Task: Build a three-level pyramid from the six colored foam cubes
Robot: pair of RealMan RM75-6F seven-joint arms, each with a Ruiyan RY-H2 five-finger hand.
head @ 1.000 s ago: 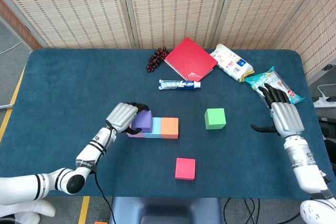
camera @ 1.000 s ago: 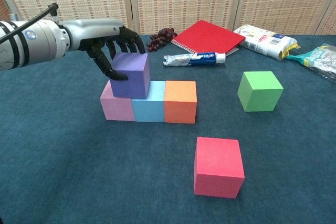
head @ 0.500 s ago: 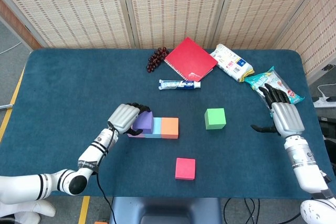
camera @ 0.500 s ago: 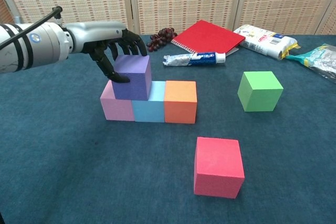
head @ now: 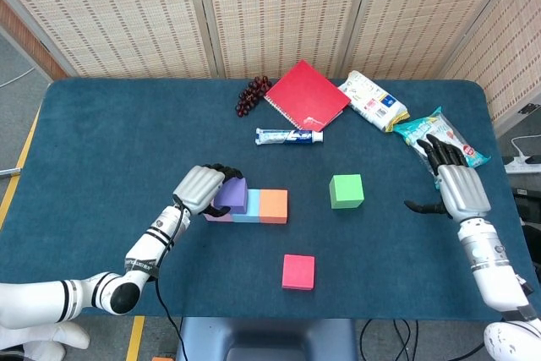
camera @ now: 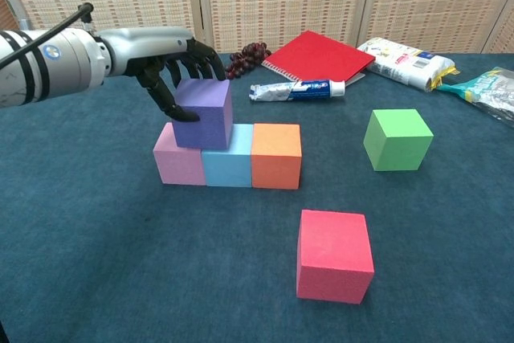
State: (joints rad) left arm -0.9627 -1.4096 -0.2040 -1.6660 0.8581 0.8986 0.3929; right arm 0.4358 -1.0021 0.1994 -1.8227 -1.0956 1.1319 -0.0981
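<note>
On a dark blue table (head: 101,141), three foam cubes sit touching in a row: a pink cube (camera: 178,165) on the left, a light blue cube (camera: 227,167) in the middle and an orange cube (camera: 276,156) on the right. A purple cube (camera: 204,114) rests on top, straddling the pink and light blue cubes. The robot's left hand (camera: 173,62) grips this purple cube, fingers over its top and far side and thumb against its near face. A green cube (camera: 397,139) stands alone to the right of the row, well apart from it. A red cube (camera: 334,255) stands alone nearer the robot. The right hand (head: 456,183) hovers near the table's right edge, holding nothing, its fingers spread apart. Along the far side lie a bunch of dark grapes (head: 252,95), a red notebook (head: 307,95), a tube of toothpaste (head: 289,135) and two snack packets (head: 373,101).
</note>
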